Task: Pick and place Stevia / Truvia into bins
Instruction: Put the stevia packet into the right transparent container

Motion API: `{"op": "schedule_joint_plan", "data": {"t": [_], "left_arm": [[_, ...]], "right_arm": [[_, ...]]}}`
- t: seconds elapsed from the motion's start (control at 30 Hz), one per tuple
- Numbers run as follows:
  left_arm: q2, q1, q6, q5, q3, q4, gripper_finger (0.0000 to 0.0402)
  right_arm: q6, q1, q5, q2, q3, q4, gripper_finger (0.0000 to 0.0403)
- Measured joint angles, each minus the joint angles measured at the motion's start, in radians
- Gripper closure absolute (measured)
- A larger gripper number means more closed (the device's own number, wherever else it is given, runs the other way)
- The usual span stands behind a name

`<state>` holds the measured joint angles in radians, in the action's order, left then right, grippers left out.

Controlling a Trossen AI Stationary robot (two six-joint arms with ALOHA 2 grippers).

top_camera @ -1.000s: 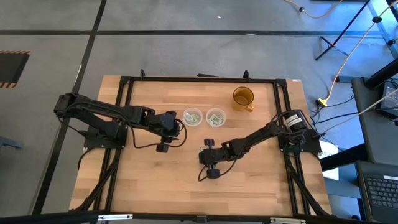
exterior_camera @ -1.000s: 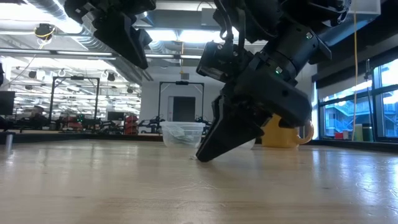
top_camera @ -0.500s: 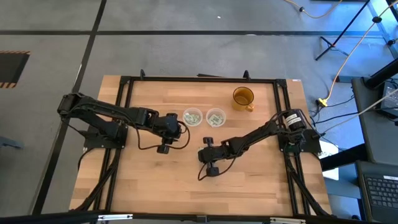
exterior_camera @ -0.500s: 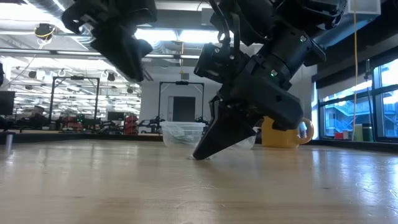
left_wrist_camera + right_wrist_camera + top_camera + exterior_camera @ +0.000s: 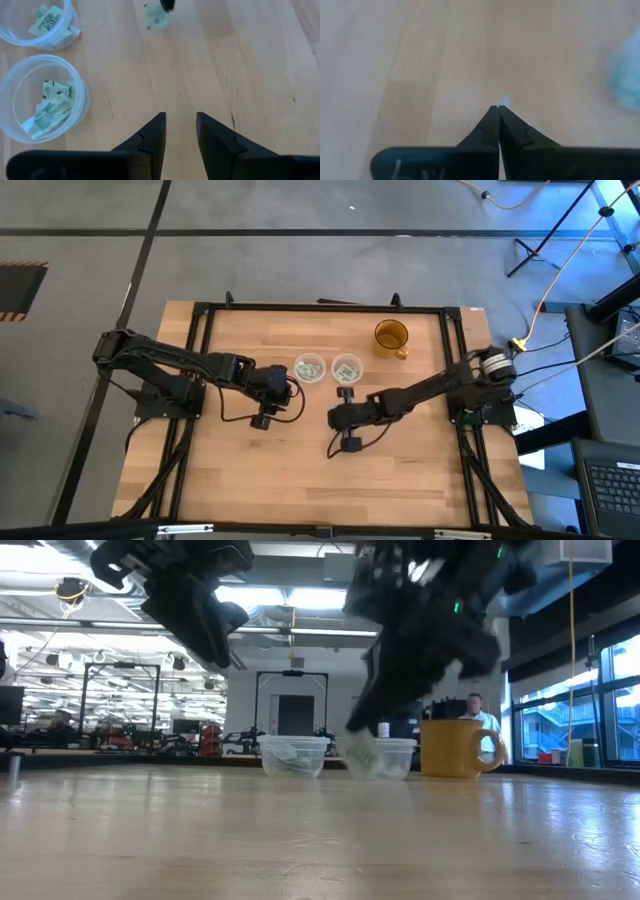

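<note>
Two clear cups stand side by side on the wooden table, the left one [image 5: 310, 367] [image 5: 42, 95] and the right one [image 5: 347, 368] [image 5: 37, 20]; each holds several pale green and white sachets. My right gripper [image 5: 343, 394] [image 5: 498, 107] hovers just on the near side of the right cup, shut on one sachet [image 5: 363, 752] [image 5: 157, 17]. My left gripper [image 5: 281, 381] [image 5: 179, 125] hangs open above the bare table, left of the left cup, touching nothing. My right gripper pinches one sachet between its two fingertips; only a pale sliver [image 5: 504, 100] shows at the tips in its wrist view. The fingers come from above, pointing down. The sachet is lifted clear of the table and hangs below the fingers [image 5: 363, 752].
An amber cup with a handle [image 5: 391, 337] [image 5: 455, 748] stands on the table's far right part, beyond the clear cups. Bare wood lies across the near half of the table [image 5: 300, 470]. A person [image 5: 475, 718] shows in the room behind.
My right gripper, whose tips were down at the table surface, has risen and moved slightly toward the far edge, close to the right cup. The sachet has come up with it and now hangs clear of the table. The fingers have closed.
</note>
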<state>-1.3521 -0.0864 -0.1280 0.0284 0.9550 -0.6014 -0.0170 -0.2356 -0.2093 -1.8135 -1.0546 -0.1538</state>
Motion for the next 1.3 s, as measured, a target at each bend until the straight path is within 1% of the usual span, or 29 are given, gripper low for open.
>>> {"op": "schedule_joint_plan", "data": {"t": [0.13,0.3,0.43,0.53,0.63,0.8,0.87,1.03,1.07,1.3], "left_arm": [[0.0,0.0,-0.004,0.0,0.0,0.001,0.0303],[0.0,0.0,-0.016,-0.001,0.0,-0.002,0.0304],[0.0,0.001,-0.016,-0.002,0.0,0.0,0.0304],[0.0,0.001,-0.016,-0.002,0.0,0.0,0.0303],[0.0,0.001,-0.016,-0.002,0.0,0.002,0.0302],[0.0,0.001,-0.015,0.0,0.0,0.003,0.0305],[0.0,0.011,-0.015,0.024,0.0,0.006,0.0307],[0.029,0.067,-0.016,0.169,0.0,0.026,0.0314],[0.038,0.079,-0.017,0.18,0.0,0.036,0.0316],[0.111,0.146,-0.016,0.178,0.0,0.037,0.0331]], "right_arm": [[0.006,0.002,-0.062,0.091,0.0,-0.07,0.0403],[0.048,0.027,-0.202,0.203,-0.003,-0.171,0.0403],[0.077,0.103,-0.213,0.256,-0.004,-0.175,0.0403],[0.105,0.173,-0.206,0.252,-0.004,-0.198,0.0403],[0.106,0.241,-0.15,0.223,-0.004,-0.218,0.0403],[0.127,0.307,-0.127,0.147,0.014,-0.205,0.0403],[0.126,0.32,-0.127,0.12,0.014,-0.206,0.0403],[0.149,0.324,-0.128,0.101,0.015,-0.201,0.0394],[0.154,0.324,-0.127,0.102,0.015,-0.203,0.039],[0.126,0.324,-0.128,0.11,0.014,-0.213,0.038]]}}
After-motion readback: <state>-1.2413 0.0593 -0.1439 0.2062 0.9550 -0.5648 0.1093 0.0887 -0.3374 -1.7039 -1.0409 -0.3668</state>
